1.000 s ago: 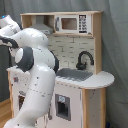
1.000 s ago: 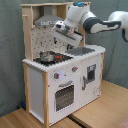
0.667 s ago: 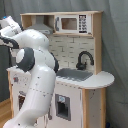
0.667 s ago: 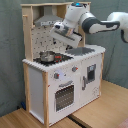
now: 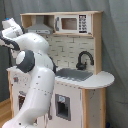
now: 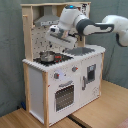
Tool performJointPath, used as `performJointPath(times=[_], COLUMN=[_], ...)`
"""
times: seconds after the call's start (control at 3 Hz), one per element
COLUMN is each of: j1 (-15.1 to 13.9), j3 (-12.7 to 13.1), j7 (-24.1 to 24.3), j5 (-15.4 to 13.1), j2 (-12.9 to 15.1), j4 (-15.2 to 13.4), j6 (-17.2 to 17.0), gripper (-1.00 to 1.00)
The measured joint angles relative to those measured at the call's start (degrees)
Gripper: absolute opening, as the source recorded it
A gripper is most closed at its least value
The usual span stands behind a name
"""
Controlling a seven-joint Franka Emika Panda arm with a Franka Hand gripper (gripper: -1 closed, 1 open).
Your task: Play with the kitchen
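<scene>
The kitchen (image 5: 95, 80) is a white and light-wood toy unit with a grey hood (image 5: 40, 27), a black faucet (image 5: 84, 59) and a sink (image 5: 75, 75). In the first exterior view my arm's white body covers the kitchen's left half and hides the gripper. In the second exterior view the kitchen (image 6: 35, 85) shows its stovetop (image 6: 59, 60), where a small metal pot (image 6: 47, 57) stands. My gripper (image 6: 54, 39) hangs just above the stovetop, under the hood (image 6: 47, 21), to the right of and above the pot. The oven door (image 6: 64, 95) is closed.
A toy microwave (image 5: 72, 23) sits in the upper shelf. A grey curtain (image 6: 10, 50) hangs behind everything. The kitchen stands on a wooden surface (image 6: 102, 107). My arm reaches in from the second exterior view's right, over the sink (image 6: 82, 50).
The arm has shifted slightly over the stovetop, the hand a little lower and further toward the pot. Nothing on the kitchen has moved.
</scene>
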Motion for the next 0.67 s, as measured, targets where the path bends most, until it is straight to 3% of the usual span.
performJointPath(times=[0.67], j1=[7.7], j3=[-3.9], j7=[-3.6], j5=[-1.4], j2=[5.2], j4=[9.3], j6=[-3.3], gripper=[1.0])
